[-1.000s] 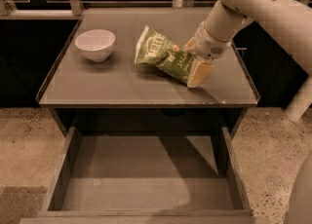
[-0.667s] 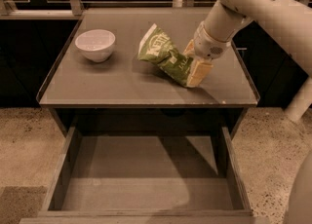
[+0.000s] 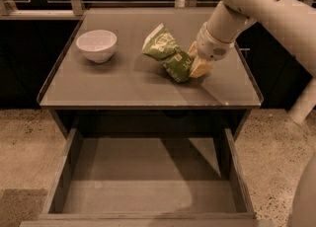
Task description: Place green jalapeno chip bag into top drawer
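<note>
The green jalapeno chip bag (image 3: 168,53) is a crinkled olive-green bag with white lettering. It is tilted up over the right middle of the grey table (image 3: 113,85), its left end raised. My gripper (image 3: 194,63) comes in from the upper right and is shut on the bag's right end, just above the tabletop. The top drawer (image 3: 143,171) is pulled out below the table's front edge, wide and shallow, with nothing in it.
A white bowl (image 3: 97,45) stands on the table's left side. The table has a low raised rim. My white arm (image 3: 266,9) fills the upper right. Speckled floor lies on both sides of the drawer. Dark cabinets stand behind.
The bag's left end has risen and swung a little to the right as my gripper closes on it. The bowl and the drawer have not moved.
</note>
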`<state>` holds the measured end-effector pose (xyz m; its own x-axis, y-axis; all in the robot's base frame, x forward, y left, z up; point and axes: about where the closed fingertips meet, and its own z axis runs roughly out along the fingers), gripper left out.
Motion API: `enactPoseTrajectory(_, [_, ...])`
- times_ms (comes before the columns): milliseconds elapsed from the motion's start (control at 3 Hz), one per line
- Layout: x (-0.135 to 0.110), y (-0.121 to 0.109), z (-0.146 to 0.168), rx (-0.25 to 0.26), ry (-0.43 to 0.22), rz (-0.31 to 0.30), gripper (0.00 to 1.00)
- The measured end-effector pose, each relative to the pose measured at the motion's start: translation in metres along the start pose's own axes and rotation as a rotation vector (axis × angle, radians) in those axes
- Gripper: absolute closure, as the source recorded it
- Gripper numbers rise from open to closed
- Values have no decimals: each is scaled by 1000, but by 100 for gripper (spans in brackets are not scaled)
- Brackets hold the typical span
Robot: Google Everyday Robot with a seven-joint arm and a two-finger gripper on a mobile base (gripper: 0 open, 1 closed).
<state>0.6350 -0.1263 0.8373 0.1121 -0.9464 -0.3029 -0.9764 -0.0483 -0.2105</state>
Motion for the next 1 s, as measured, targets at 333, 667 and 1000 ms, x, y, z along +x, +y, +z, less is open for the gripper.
enactPoseTrajectory(333, [0, 0, 0, 0, 0, 0, 100])
enactPoseTrajectory(667, [-1, 14, -4, -31, -47, -30, 100])
enactPoseTrajectory(1000, [-1, 48, -26, -8, -106, -27, 100])
